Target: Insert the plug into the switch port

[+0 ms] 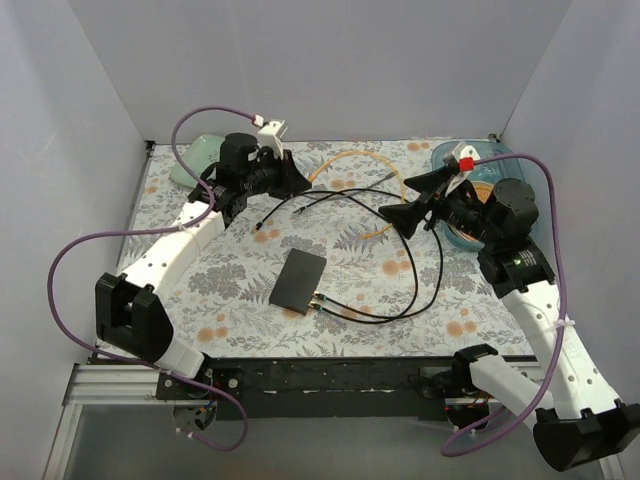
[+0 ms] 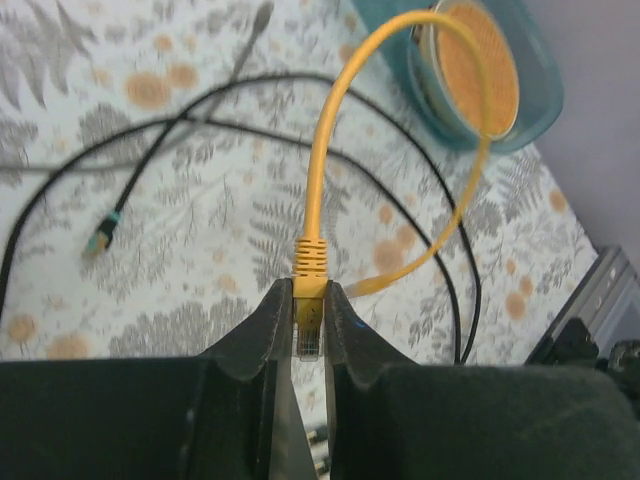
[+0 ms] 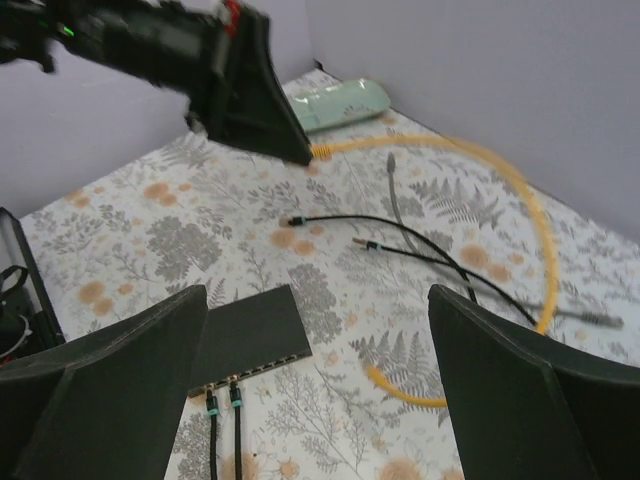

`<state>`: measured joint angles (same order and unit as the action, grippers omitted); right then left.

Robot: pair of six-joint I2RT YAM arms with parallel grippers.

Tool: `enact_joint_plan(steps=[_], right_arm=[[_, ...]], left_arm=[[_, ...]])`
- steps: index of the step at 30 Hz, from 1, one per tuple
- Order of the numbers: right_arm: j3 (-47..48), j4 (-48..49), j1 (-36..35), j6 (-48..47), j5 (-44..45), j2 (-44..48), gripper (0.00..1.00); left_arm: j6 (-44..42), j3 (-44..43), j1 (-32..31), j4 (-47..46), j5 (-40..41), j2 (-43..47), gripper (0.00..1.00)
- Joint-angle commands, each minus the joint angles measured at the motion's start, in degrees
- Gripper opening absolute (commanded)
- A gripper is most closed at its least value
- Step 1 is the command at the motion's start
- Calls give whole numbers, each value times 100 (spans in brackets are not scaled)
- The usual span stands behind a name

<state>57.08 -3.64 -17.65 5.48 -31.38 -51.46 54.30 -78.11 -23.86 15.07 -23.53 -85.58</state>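
The switch is a flat dark grey box near the middle of the table; it also shows in the right wrist view. Two black cables are plugged into its right edge. My left gripper is shut on the yellow plug of a yellow cable, held above the table at the back, far from the switch. My left gripper also shows in the right wrist view. My right gripper is open and empty, above the table right of the switch; the switch lies well to its left.
Black cables loop over the table, with loose plug ends behind the switch. A grey cable lies at the back. A blue bowl stands at the back right, a pale green object at the back left.
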Motion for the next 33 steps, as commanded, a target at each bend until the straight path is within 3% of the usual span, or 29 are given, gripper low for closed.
enact_joint_plan(steps=[1,6,12,16,23,33], right_arm=[[391,583,7,208,-1044,-118,98],[418,698,16,200,-1607,-697,98],[620,637,-221,-72,-2153,-1401,98],[857,374,-572,-484,-2005,-1761,98],[1340,-856,-1310,-1249,-1846,-2438,94],[1130,-1253,-1390,-1514,-1644,-2579,84]], left_arm=[[-359,216,-22,874,-249,366,0],[-955,340,-136,1181,-1257,560,0],[-1694,-20,-391,2341,-2769,200,0],[-1967,-170,-664,2738,-3017,68,0],[-1845,-310,-919,2527,-3325,182,0],[-1906,-346,-937,2650,-3035,305,0]])
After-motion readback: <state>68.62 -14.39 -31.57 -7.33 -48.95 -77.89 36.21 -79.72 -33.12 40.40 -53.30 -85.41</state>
